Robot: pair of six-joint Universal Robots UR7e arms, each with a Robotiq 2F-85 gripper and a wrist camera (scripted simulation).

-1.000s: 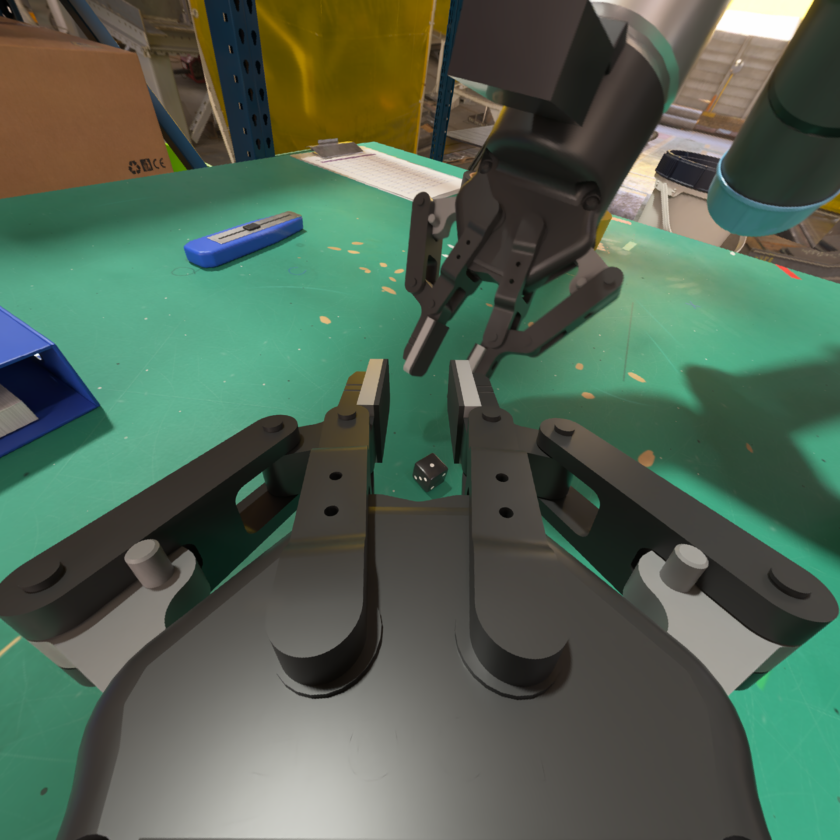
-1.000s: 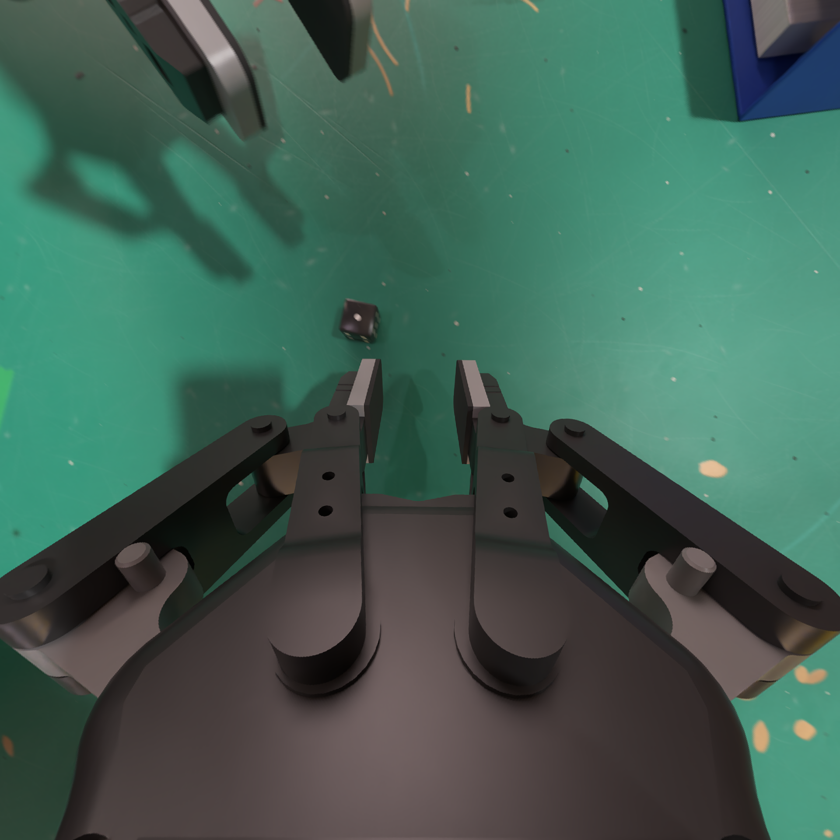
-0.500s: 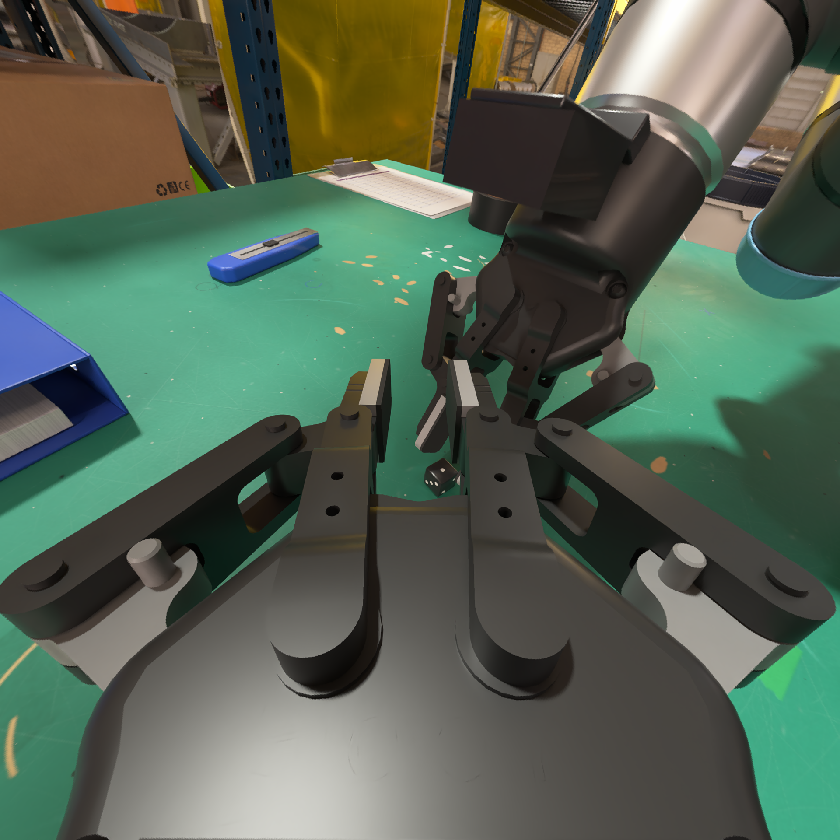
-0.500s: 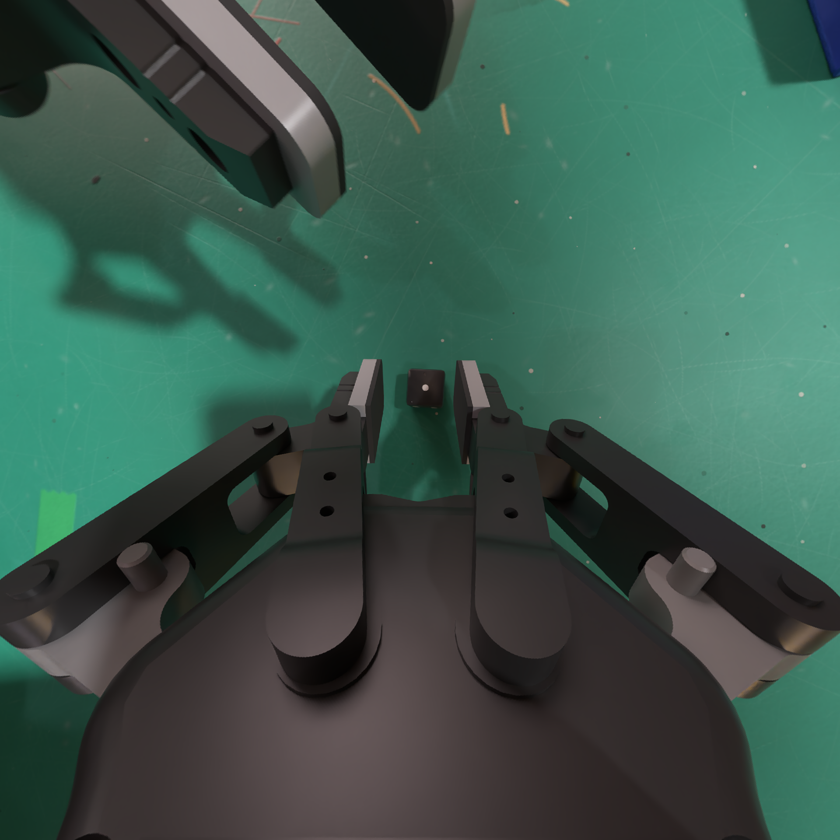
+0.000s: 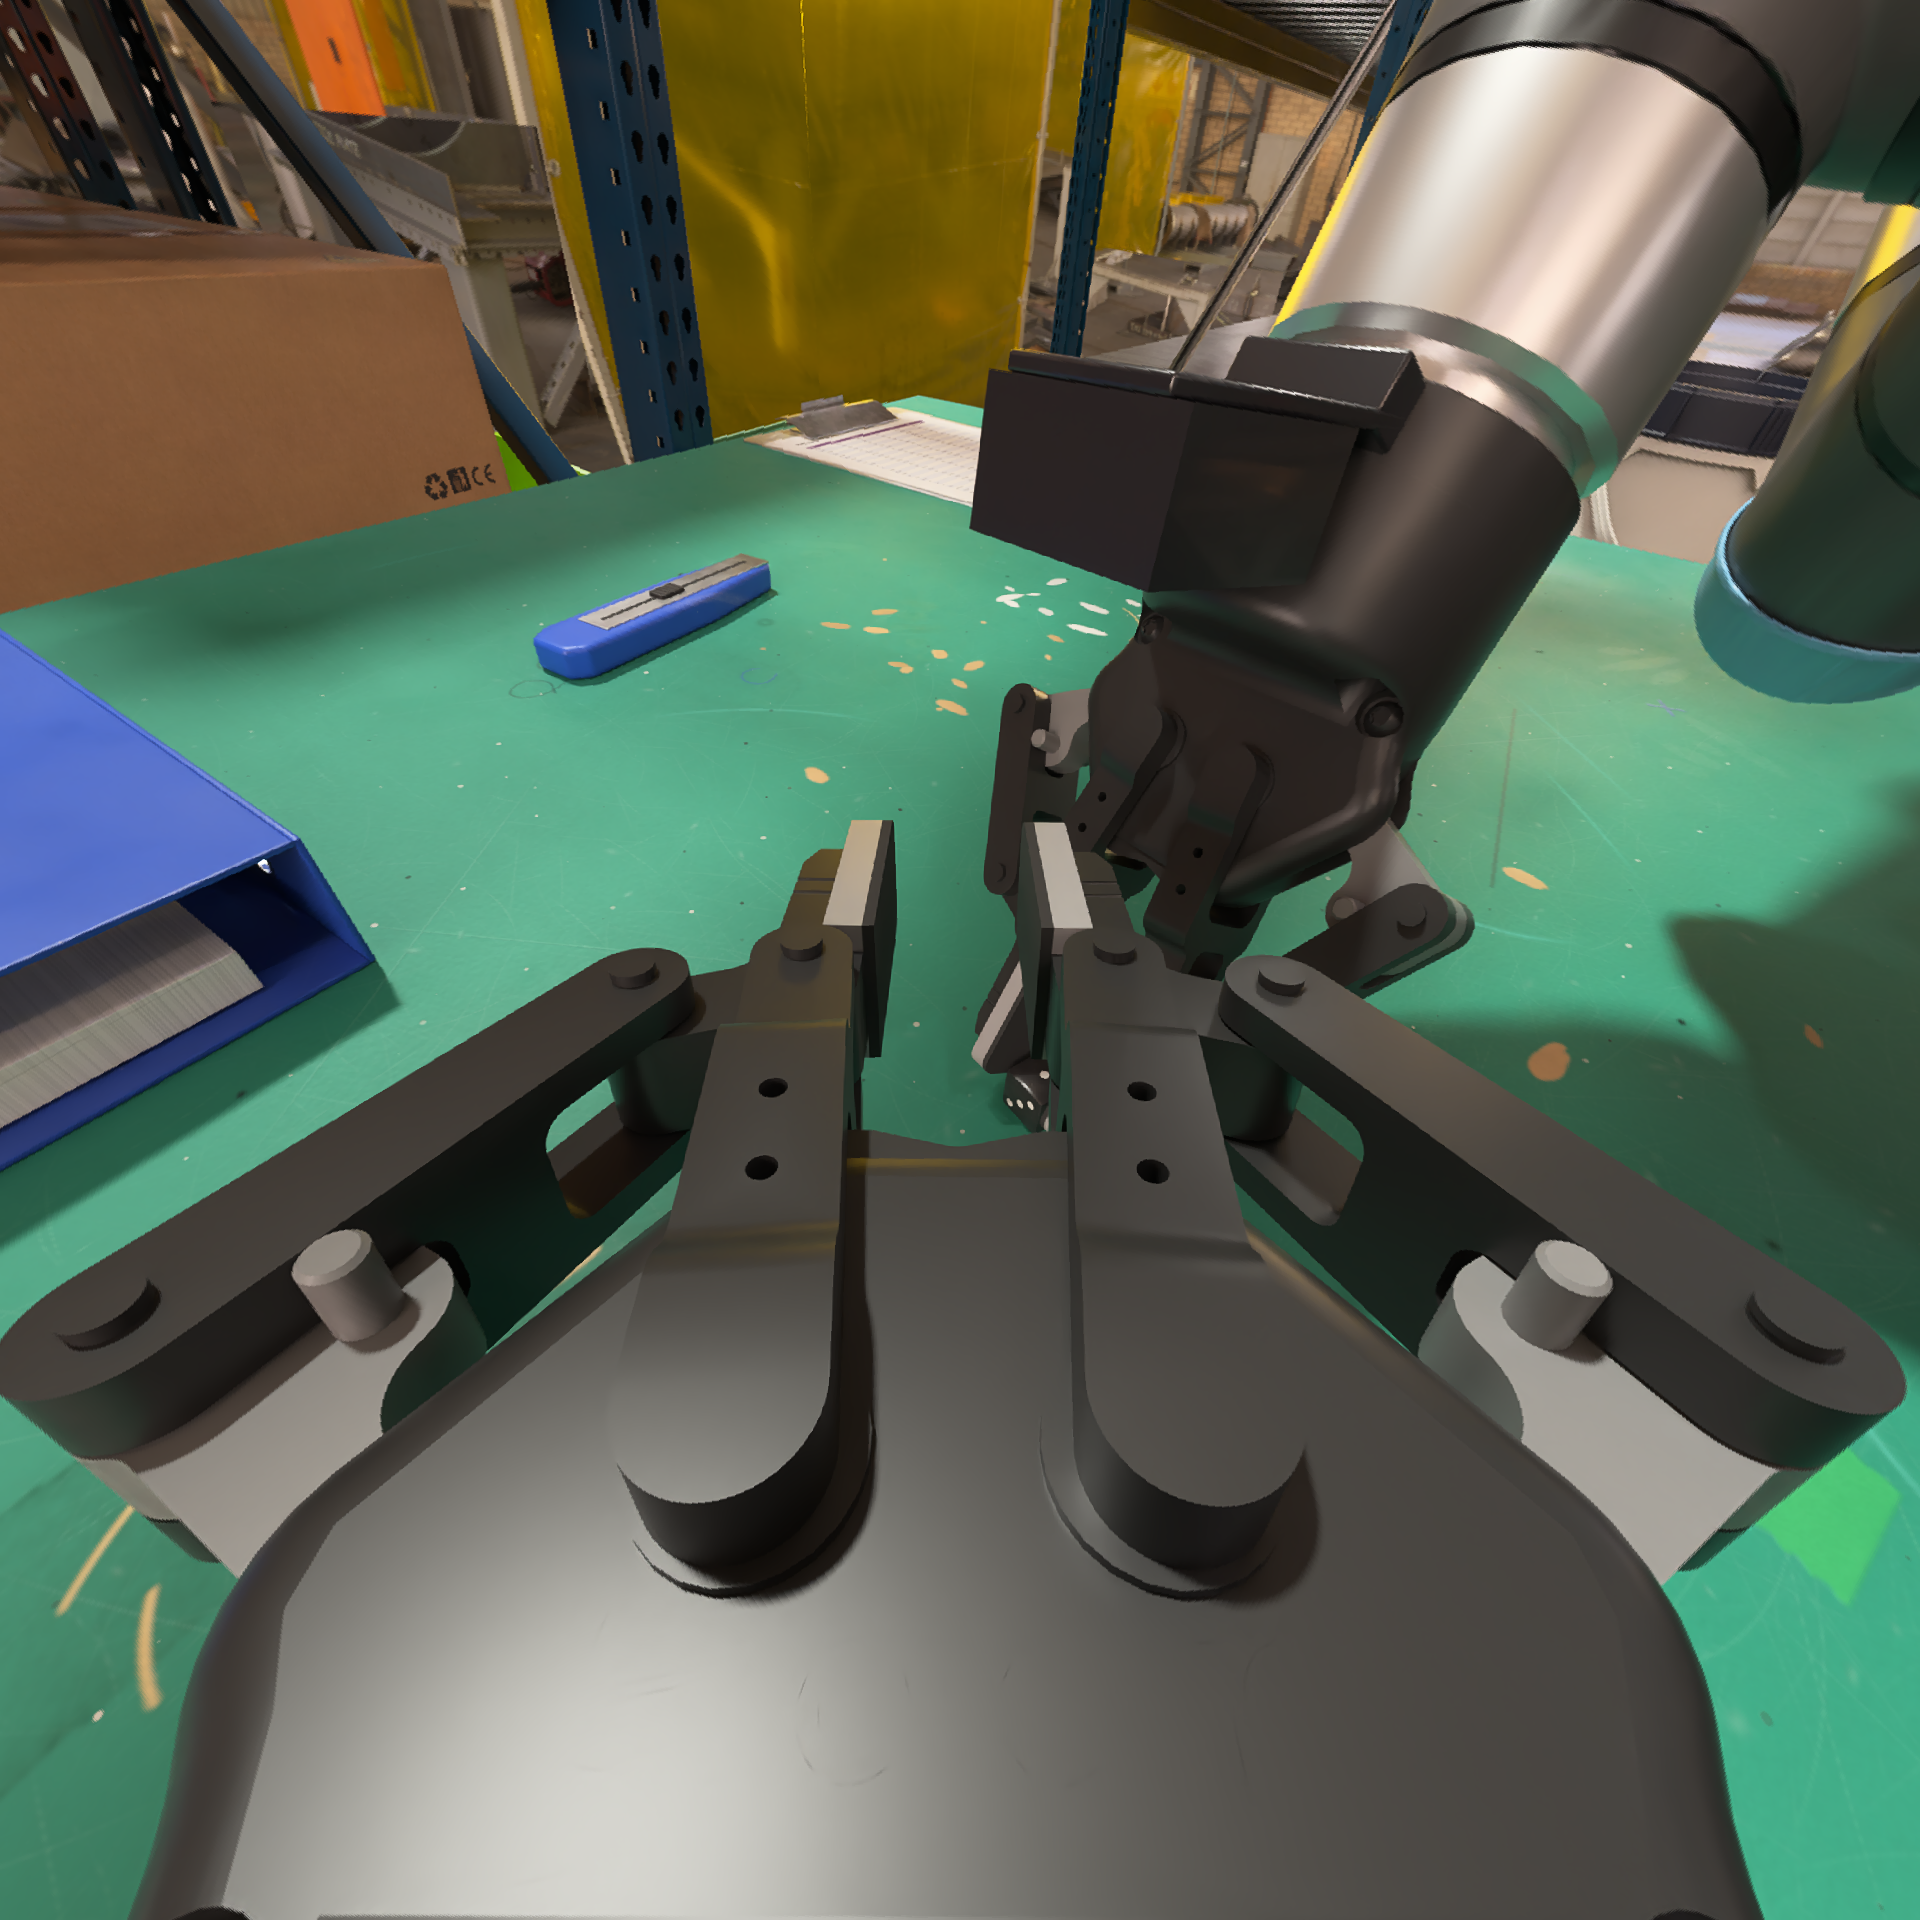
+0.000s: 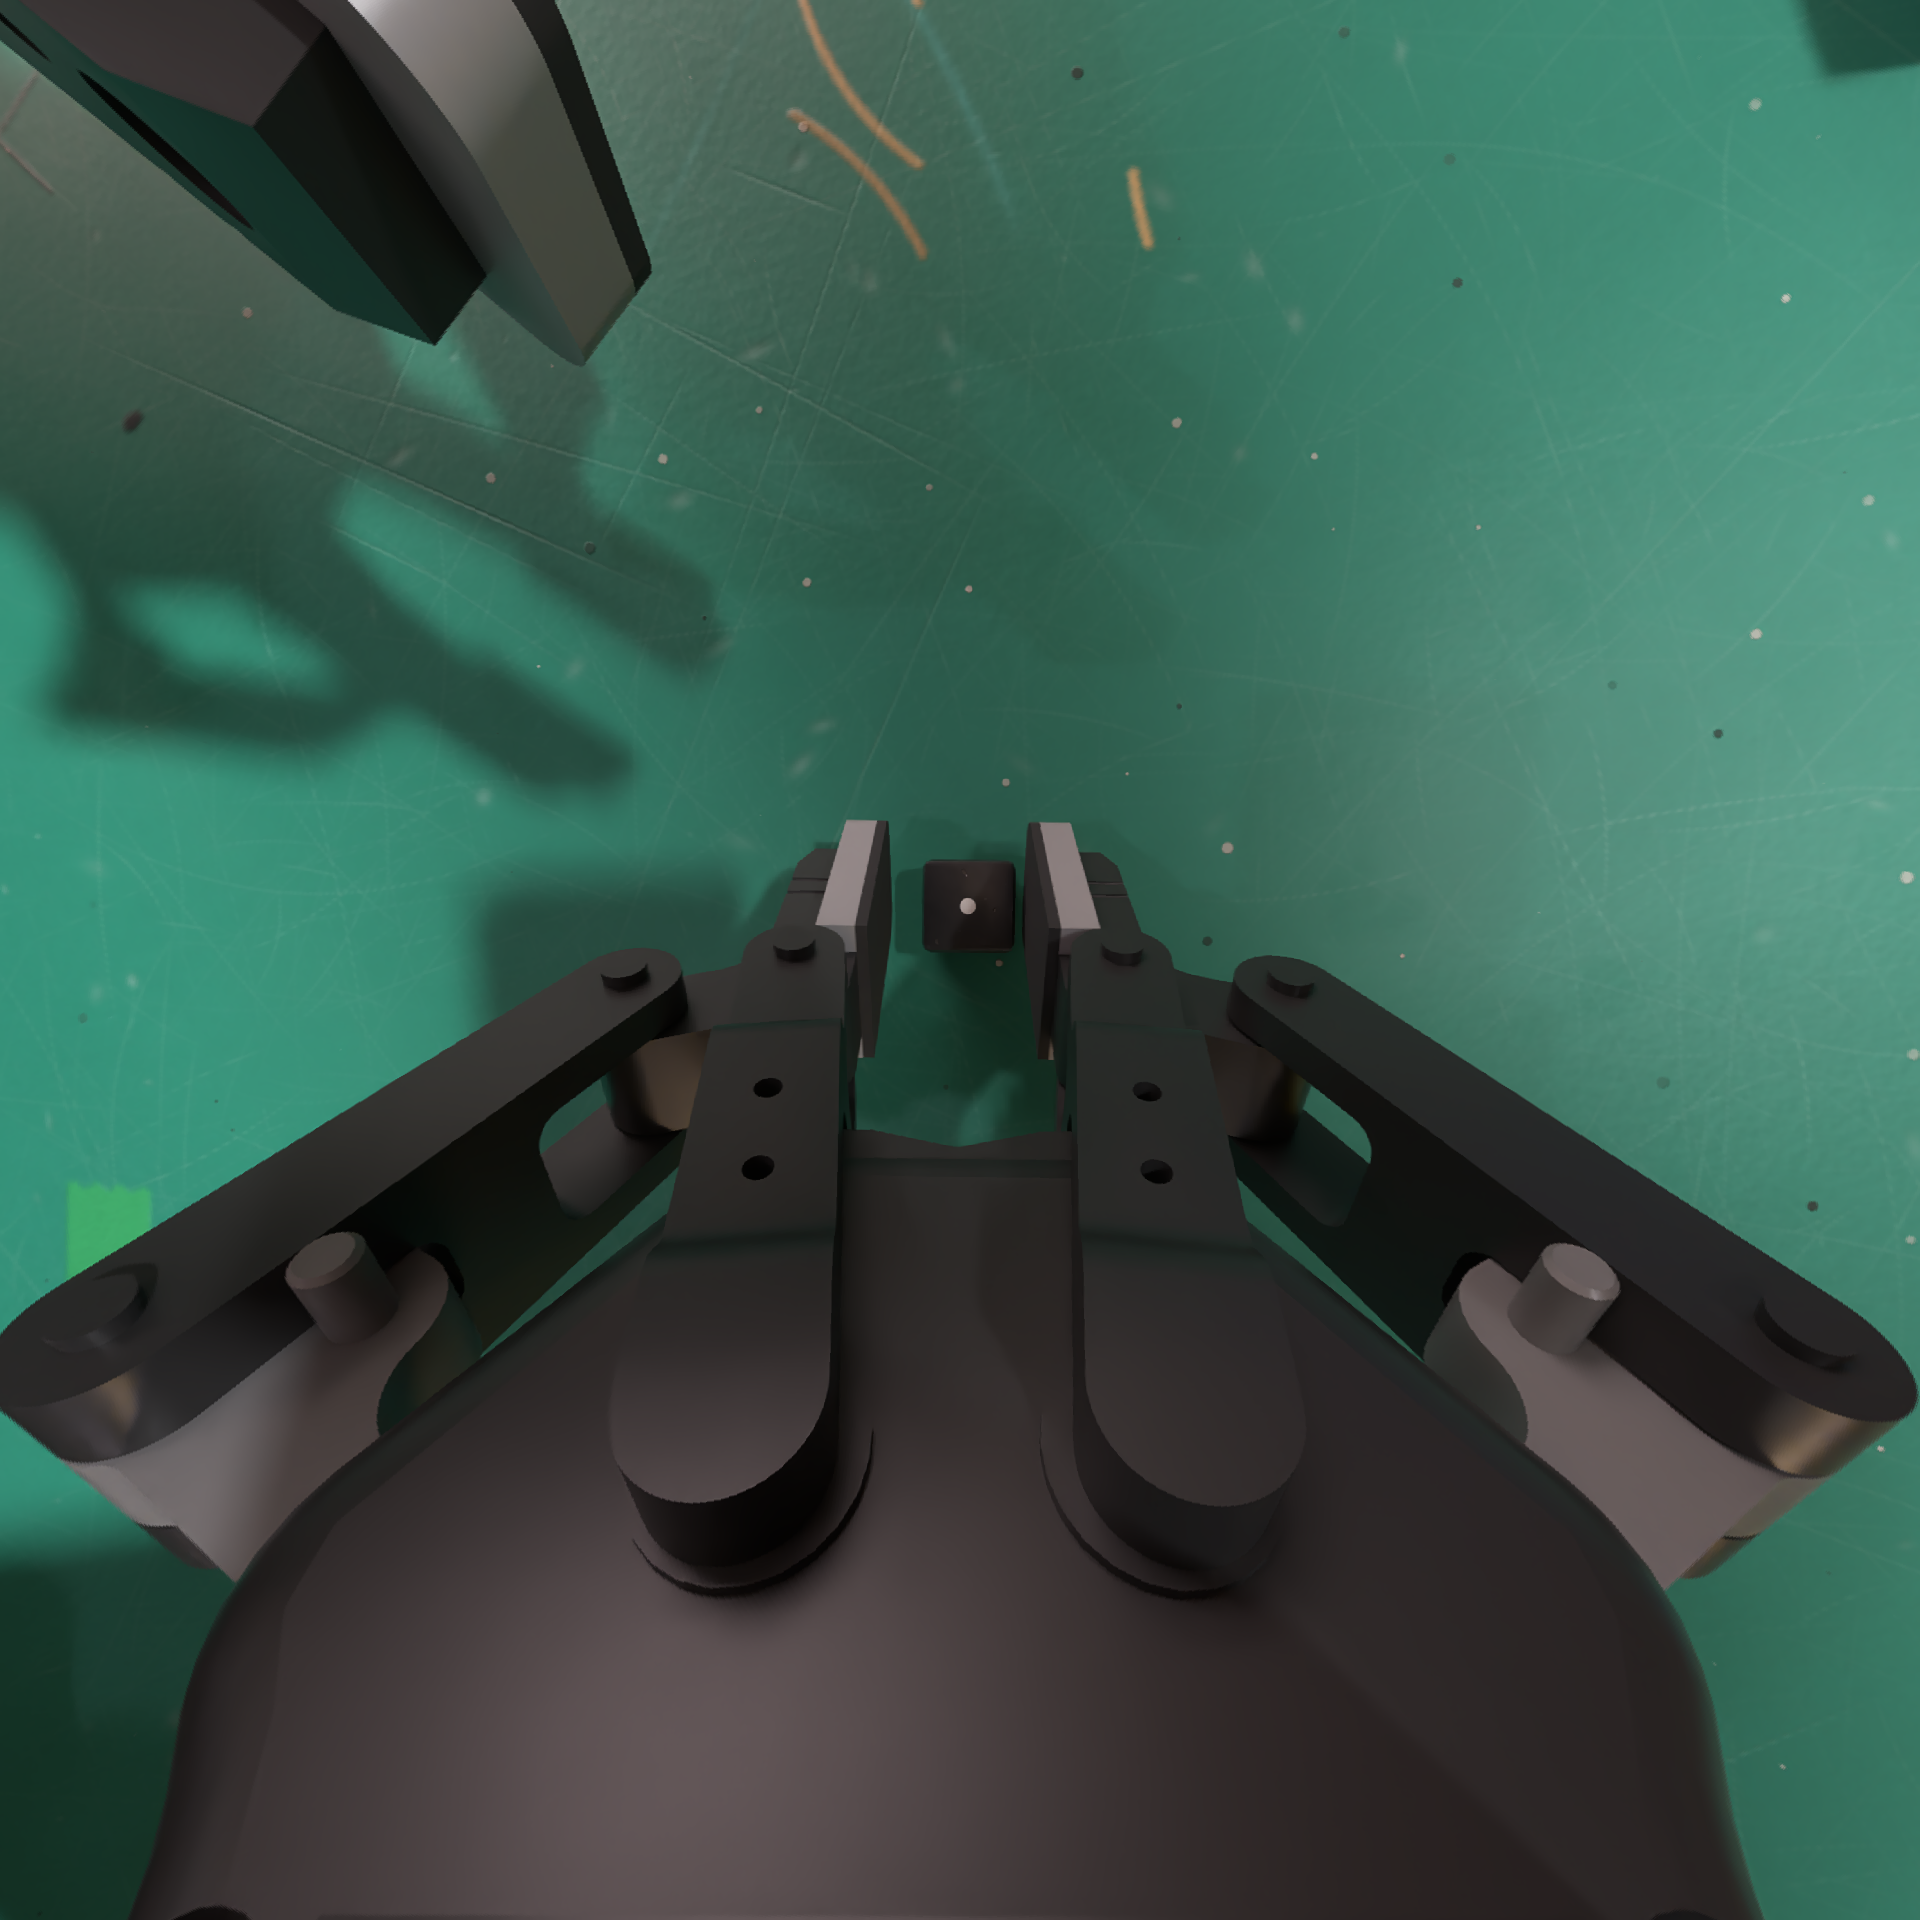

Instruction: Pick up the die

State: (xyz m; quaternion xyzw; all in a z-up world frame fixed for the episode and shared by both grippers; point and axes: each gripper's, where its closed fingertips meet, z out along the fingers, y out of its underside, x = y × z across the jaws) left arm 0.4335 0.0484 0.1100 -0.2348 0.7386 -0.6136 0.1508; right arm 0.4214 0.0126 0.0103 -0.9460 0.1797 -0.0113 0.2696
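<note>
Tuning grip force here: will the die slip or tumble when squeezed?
The die looks rigid, with flat sides squared to the right tool's pads, so it probably won't tumble. Being tiny and probably light, it could pop out if pinched off-centre.

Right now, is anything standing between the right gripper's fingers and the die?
Nothing visible. The die sits on the green table between the right gripper's open fingers, with a narrow gap each side. The left gripper is off to one side, clear of it.

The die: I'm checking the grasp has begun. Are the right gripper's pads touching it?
Apart. The right wrist view shows green table on both sides between the die and the right gripper pads.
</note>
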